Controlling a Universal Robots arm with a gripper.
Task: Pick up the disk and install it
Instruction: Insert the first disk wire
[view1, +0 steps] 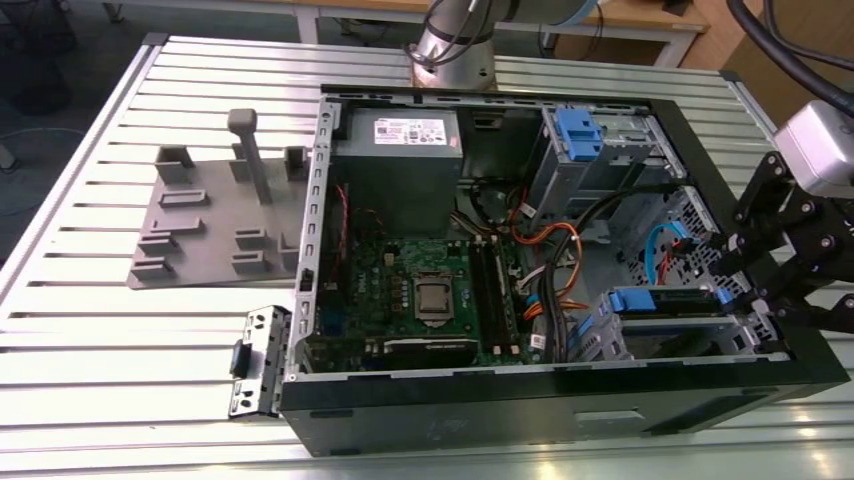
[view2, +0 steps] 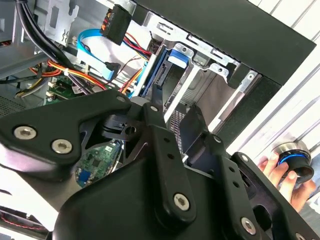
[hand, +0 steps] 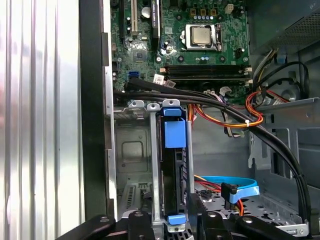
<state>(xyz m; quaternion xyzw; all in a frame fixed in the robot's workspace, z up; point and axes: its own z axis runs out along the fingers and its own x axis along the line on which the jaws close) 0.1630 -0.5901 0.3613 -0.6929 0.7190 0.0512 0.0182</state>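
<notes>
The disk (hand: 175, 175) stands on edge in the drive cage (hand: 131, 165) at the front corner of the open computer case (view1: 507, 420). Its blue plastic frame (hand: 175, 134) runs along its edge. In the exterior view the disk (view1: 667, 303) lies in the cage at the lower right of the case. My gripper (hand: 175, 227) reaches in from the exterior view's right. Its black fingers (hand: 205, 222) sit on either side of the disk's near end, part open. My gripper (view1: 742, 292) hangs at the case's right wall.
Black and orange cables (hand: 225, 115) cross just beyond the cage, and a blue ribbon cable (hand: 235, 184) lies beside it. Another blue-tabbed bay (view1: 578, 130) sits at the far right corner. A grey fixture (view1: 220, 225) stands on the slatted table. A hand (view2: 280, 172) holds a round knob outside the case.
</notes>
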